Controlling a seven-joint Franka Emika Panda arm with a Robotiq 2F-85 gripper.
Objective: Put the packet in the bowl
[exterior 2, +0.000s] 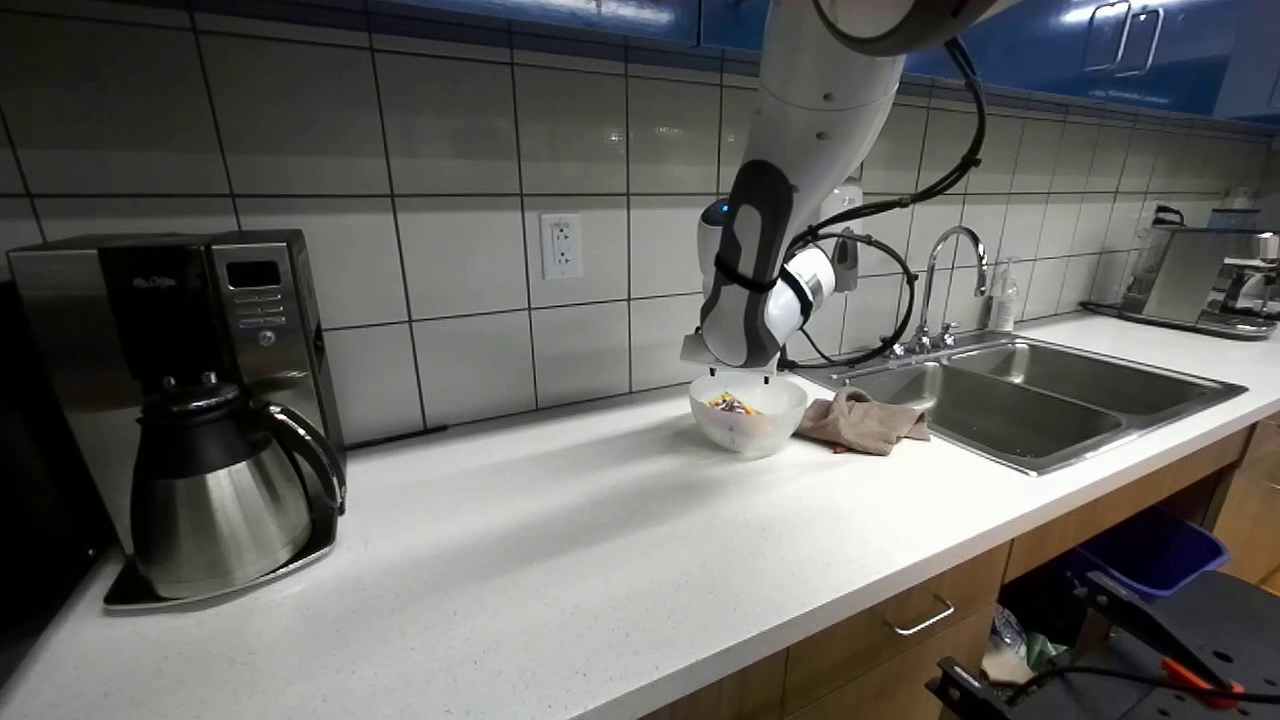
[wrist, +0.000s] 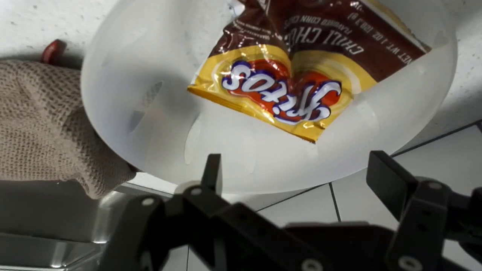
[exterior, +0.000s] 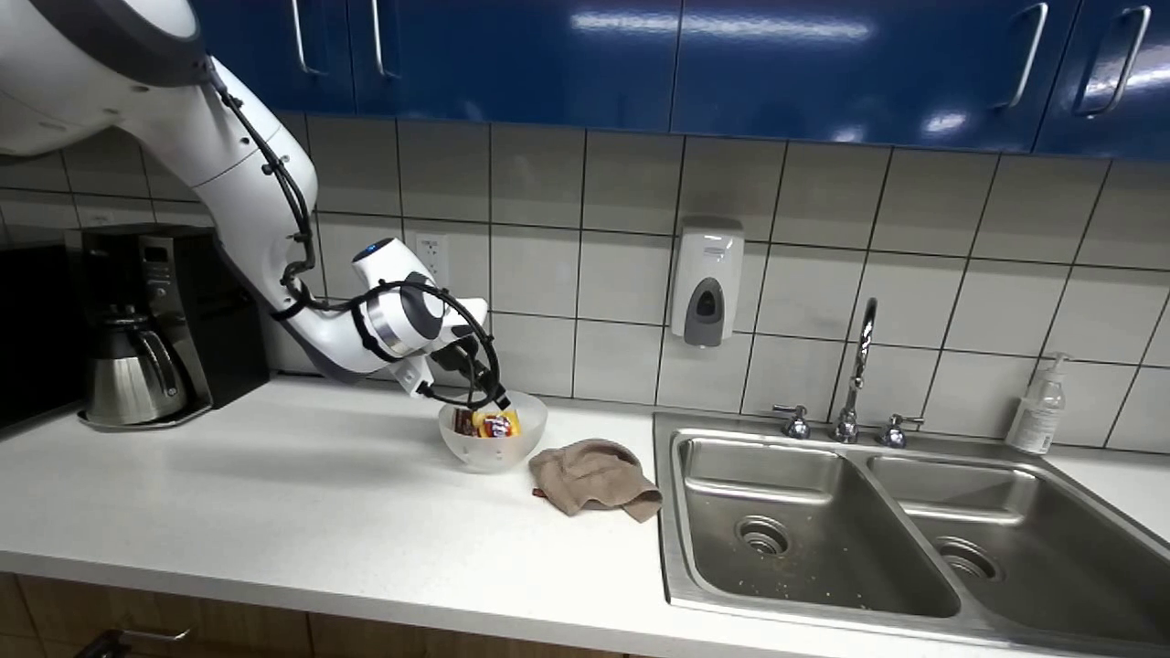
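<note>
One towel point(exterior: 594, 475) lies on the bench point(exterior: 347, 512); left of it, the bowl point(exterior: 489, 453) holds the packet point(wrist: 297, 71), so I'd judge the placing done. At the bowl's far side the jaws stand spread, gripping nothing; only backing away seems to remain.

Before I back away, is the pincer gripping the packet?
No, the wrist view shows the pincer open, its jaws apart, and the packet lying in the bowl, not between them.

The Fritos packet point(wrist: 271, 84) is showing maroon and yellow, the bowl point(exterior: 498, 451) milky white, the towel point(exterior: 592, 475) waffled brown, the wall cabinets point(exterior: 512, 64) glossy blue.
</note>
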